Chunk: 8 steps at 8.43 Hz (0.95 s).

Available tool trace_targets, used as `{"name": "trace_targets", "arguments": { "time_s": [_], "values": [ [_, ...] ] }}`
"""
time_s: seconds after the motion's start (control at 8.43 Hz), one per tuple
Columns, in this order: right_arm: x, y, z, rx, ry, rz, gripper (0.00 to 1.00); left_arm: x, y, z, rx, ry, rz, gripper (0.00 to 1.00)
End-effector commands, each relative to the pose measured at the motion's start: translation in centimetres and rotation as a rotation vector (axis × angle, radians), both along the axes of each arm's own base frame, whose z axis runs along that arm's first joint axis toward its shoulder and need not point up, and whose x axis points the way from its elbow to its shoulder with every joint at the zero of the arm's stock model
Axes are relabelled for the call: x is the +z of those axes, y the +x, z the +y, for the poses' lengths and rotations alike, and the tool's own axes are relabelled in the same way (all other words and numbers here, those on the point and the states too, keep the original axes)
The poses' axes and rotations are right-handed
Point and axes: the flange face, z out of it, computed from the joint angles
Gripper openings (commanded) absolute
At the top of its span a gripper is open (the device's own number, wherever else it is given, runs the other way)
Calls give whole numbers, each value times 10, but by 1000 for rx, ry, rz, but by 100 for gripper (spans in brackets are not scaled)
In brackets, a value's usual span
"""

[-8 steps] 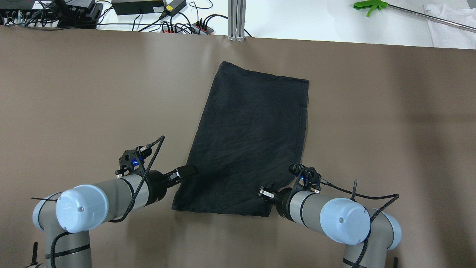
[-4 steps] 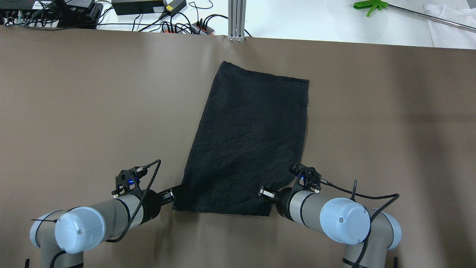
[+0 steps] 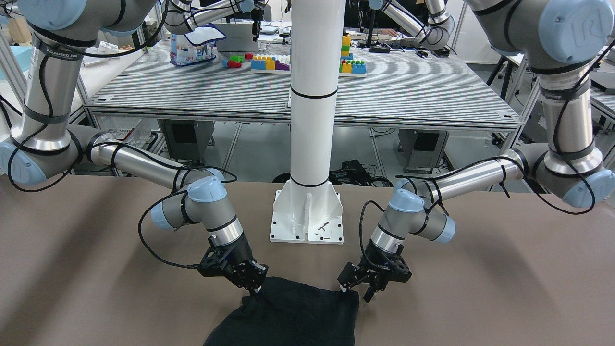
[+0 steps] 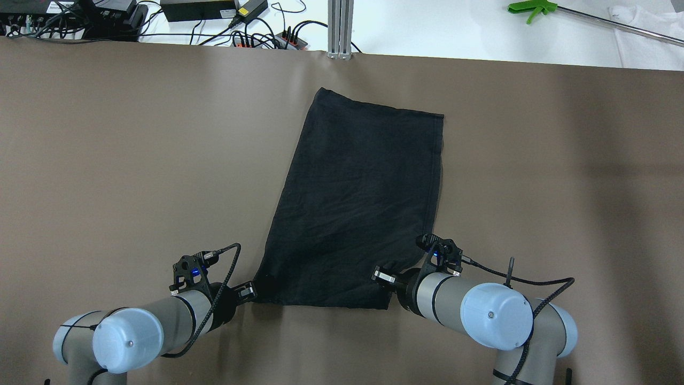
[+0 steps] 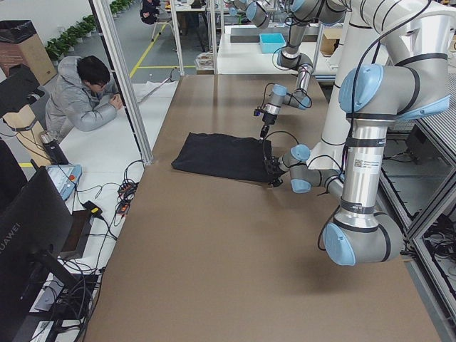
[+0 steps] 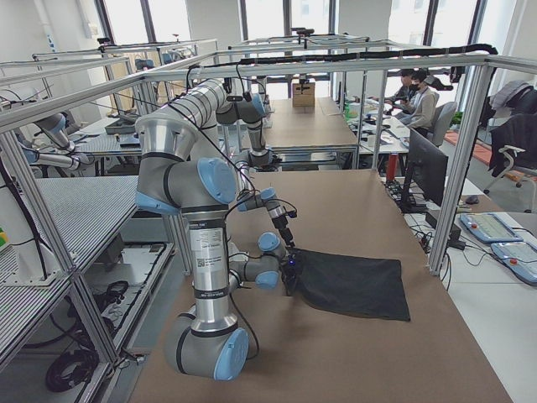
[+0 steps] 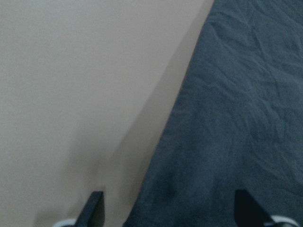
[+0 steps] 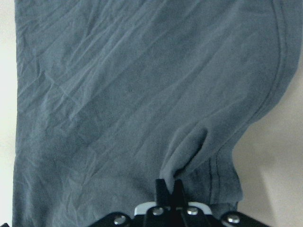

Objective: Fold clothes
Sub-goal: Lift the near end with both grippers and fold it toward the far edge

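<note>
You have the cloth (image 4: 358,203) lying flat in the middle of the desk (image 4: 107,160), a narrow panel that looks already folded lengthwise. Your right tool (image 8: 169,182) is pinched on its near right corner, puckering the fabric. Your left tool (image 7: 170,205) sits spread wide astride the near left corner, gripping nothing. That grasp and the near-to-far fold are left to do.

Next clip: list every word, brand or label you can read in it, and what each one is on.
"HUAWEI": on the back of the black monitor, exterior left view.
"UR": logo on the left arm's blue joint cap.
White lettering on the right arm's black strap: too blurred to read reliably.
Yellow label on the power adapter: too small to read.
No print shows on the black garment.
</note>
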Motion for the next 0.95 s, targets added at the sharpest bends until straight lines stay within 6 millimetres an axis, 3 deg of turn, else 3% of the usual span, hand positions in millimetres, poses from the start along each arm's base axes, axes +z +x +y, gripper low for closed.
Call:
{"name": "trace_targets", "arguments": {
  "time_s": [0.0, 0.24, 0.36, 0.47, 0.59, 0.71, 0.83],
  "values": [
    [-1, 0, 0, 0, 1, -2, 0, 7, 5, 1, 5, 1, -16, 57],
    [-1, 0, 0, 0, 1, -2, 0, 7, 10, 7, 18, 2, -18, 26],
    [-1, 1, -1, 2, 1, -2, 0, 3, 8, 9, 19, 6, -10, 0],
    [-1, 1, -1, 2, 1, -2, 0, -1, 7, 9, 17, 11, -4, 0],
    [-2, 1, -1, 0, 1, -4, 0, -17, 3, 8, 14, 19, 27, 0],
    [-3, 3, 0, -8, -1, -9, 0, -42, -17, 12, 12, 34, 78, 0],
    [-6, 7, 3, -21, 0, -22, 0, -52, -31, 10, 6, 45, 98, 0]
  ]
}}
